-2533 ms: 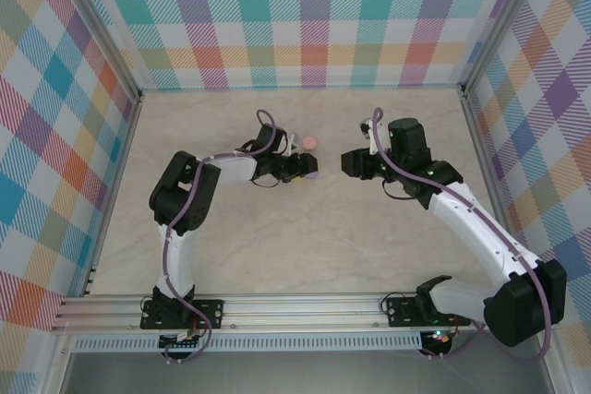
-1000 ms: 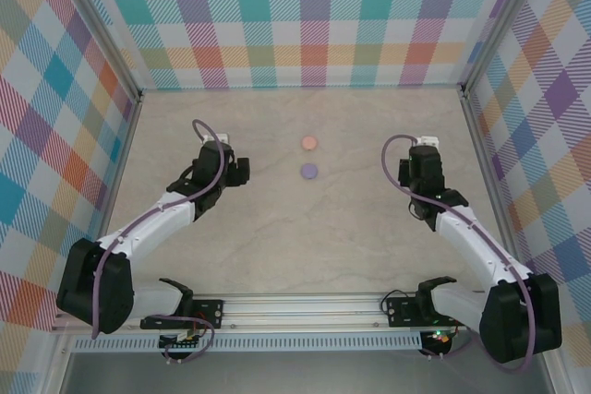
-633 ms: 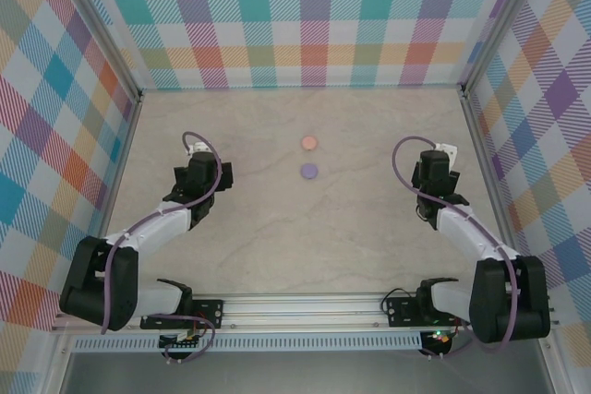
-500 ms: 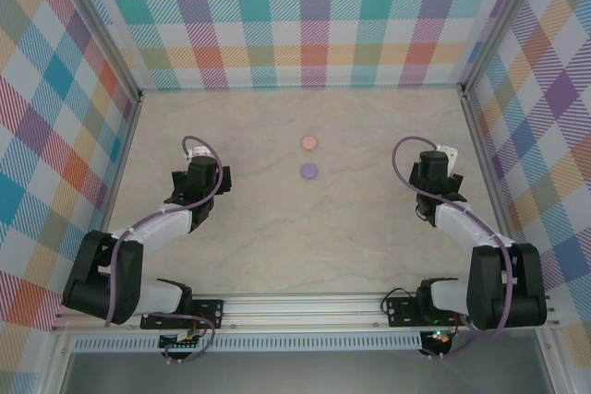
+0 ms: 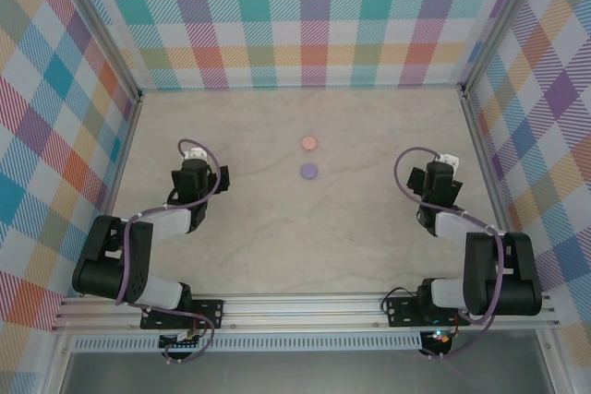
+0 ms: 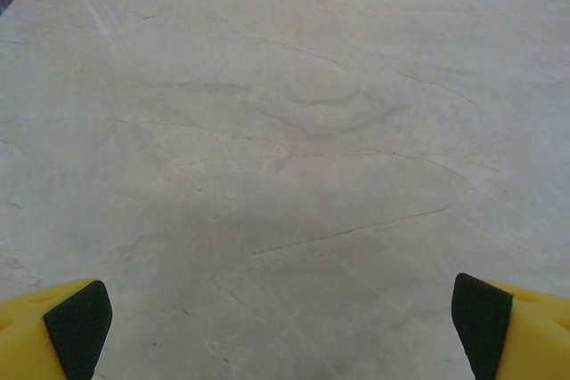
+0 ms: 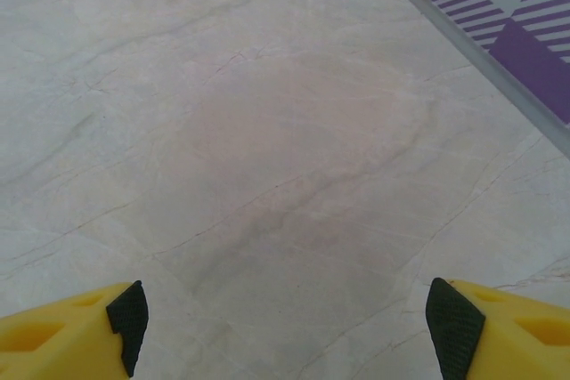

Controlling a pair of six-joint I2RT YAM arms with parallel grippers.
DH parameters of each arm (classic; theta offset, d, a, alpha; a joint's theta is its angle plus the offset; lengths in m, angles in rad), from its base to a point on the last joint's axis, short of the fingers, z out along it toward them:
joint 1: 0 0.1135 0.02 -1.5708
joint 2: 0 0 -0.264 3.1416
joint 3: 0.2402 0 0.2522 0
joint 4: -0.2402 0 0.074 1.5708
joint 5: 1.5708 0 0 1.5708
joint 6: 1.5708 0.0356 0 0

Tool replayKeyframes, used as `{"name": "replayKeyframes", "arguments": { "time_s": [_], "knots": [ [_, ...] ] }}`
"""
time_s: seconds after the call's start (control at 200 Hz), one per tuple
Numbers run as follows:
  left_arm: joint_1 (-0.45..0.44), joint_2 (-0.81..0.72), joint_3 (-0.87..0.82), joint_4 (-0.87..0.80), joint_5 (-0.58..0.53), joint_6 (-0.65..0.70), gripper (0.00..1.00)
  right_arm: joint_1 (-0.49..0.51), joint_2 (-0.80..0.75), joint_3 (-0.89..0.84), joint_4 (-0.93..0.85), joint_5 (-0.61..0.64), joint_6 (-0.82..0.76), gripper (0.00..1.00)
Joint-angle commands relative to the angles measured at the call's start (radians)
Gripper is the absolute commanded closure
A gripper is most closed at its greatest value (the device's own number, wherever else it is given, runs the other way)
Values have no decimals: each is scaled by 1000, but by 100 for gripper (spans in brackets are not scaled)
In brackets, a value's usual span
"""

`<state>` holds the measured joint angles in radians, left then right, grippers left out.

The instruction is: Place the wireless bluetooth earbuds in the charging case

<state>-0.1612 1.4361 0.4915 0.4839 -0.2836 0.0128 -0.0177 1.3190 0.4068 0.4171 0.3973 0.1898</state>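
Two small round discs lie apart on the marble table [image 5: 369, 228] near its middle: a salmon-pink disc [image 5: 309, 143] and, just nearer, a purple disc [image 5: 309, 171]. Both look shut; at this size I cannot tell which is the charging case. The earbuds are out of view. My left gripper [image 5: 197, 173] hangs well left of the discs, open, with bare marble between its yellow fingers [image 6: 53, 331]. The left gripper [image 6: 280, 327] holds nothing. My right gripper [image 5: 436, 180] hangs well right of the discs. The right gripper [image 7: 291, 316] is open and empty over bare table.
Plaid walls close the table in at the back [image 5: 314, 16], left and right. In the right wrist view the metal rail [image 7: 481, 60] at the foot of the right wall runs close ahead. The aluminium frame [image 5: 305, 306] with both arm bases lines the near edge.
Both arms have folded back from the middle toward their own sides and the near edge. Both grippers have opened wider. The two discs lie where they were a second ago.
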Motion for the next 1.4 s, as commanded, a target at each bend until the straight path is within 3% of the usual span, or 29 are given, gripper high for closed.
{"name": "replayKeyframes", "arguments": {
  "time_s": [0.0,0.075,0.145,0.46,0.64,0.72,0.755,1.395],
  "knots": [
    [36,-16,-25,98,96,13,0,-16,-6,-15,184,-141,-33,16],
    [50,-23,-64,165,115,20,0,-17,2,-33,257,-205,-36,16],
    [62,4,-127,328,136,30,0,-16,19,-40,293,-259,-57,16],
    [74,87,-121,384,220,52,0,-16,92,-56,394,-301,-81,15],
    [75,127,-76,330,182,33,0,-4,125,-65,440,-322,-106,13],
    [78,128,-73,326,184,31,0,5,197,-44,473,-329,-118,5],
    [78,129,-74,328,183,31,0,21,199,-12,406,-327,-141,0],
    [78,129,-73,325,185,31,0,40,205,-2,403,-316,-161,0]
  ]
}}
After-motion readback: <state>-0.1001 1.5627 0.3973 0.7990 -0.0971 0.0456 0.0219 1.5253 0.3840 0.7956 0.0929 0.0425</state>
